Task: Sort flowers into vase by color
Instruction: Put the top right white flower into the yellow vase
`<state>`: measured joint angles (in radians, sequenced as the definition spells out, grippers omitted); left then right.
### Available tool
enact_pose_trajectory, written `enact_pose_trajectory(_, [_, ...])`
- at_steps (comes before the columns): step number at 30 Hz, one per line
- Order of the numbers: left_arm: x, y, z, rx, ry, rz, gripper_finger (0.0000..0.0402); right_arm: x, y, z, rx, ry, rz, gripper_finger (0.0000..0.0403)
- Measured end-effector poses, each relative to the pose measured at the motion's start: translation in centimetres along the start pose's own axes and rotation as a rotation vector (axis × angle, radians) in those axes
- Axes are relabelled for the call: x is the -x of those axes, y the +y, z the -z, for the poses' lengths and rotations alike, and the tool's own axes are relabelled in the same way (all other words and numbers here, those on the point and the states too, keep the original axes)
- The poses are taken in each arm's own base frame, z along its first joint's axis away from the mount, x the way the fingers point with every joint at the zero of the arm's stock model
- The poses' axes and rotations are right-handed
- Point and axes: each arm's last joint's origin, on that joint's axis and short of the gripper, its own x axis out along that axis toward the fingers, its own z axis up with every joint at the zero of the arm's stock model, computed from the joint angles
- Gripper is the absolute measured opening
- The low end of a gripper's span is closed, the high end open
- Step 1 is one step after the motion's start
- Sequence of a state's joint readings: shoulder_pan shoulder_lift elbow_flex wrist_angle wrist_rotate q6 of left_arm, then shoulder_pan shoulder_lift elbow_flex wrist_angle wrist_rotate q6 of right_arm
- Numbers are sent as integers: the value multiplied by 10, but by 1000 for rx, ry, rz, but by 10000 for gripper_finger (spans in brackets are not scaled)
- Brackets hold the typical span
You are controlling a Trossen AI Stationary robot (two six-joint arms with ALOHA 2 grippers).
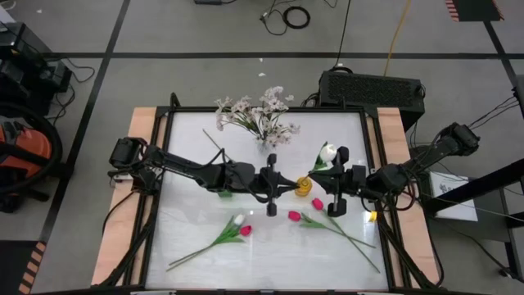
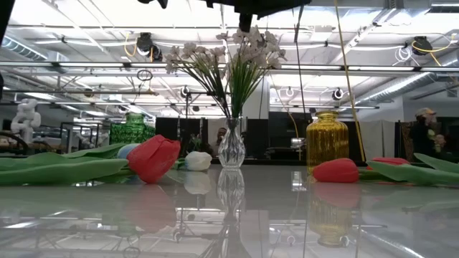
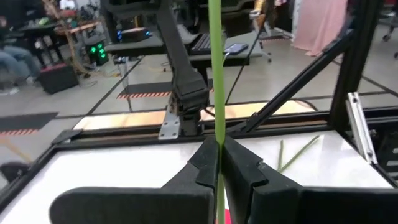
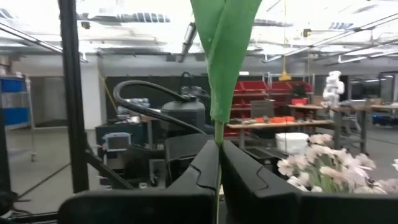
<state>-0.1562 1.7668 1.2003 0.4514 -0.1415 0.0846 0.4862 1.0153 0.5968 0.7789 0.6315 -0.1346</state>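
Our left hand (image 3: 219,163) is closed on a thin green stem (image 3: 217,74), and our right hand (image 4: 219,163) grips the white tulip (image 1: 327,152) beside the yellow ribbed glass vase (image 1: 304,187); we pass the tulip from the left hand to the right.

Grey floor (image 1: 205,78) with black tape lines; cables (image 1: 286,16) strewn.

We see a black box (image 1: 372,88) behind the table's far edge, coiled cables (image 1: 288,15) on the grey floor beyond it, an orange-and-black vacuum (image 1: 22,147) at left, and 1 white paper (image 1: 453,193) at right.
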Motion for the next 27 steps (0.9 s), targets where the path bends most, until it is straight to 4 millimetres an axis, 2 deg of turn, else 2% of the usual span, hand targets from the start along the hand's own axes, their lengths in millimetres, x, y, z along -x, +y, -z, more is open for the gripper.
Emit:
enact_pose_trajectory(3, [0, 0, 0, 41, 1, -2, 22, 0, 0, 0, -1, 1, 2, 2])
enact_pose_trajectory(5, [0, 0, 0, 54, 4, 1, 41, 0, 0, 0, -1, 1, 3, 1])
enact_pose_trajectory(13, [2, 0, 2, 122, 43, 4, 197, 2, -2, -2, -19, 1, 2, 1])
enact_pose_trajectory(17, [11, -3, -5, 120, 77, 17, 252, 6, -2, -5, -28, 16, -9, 0])
enact_pose_trajectory(21, [30, -5, -18, 107, 143, 36, 274, 11, -3, -8, -42, 36, -27, 0])
enact_pose_trajectory(27, [69, -14, -39, 80, 239, 87, 276, 17, -5, -6, -59, 97, -28, 0])
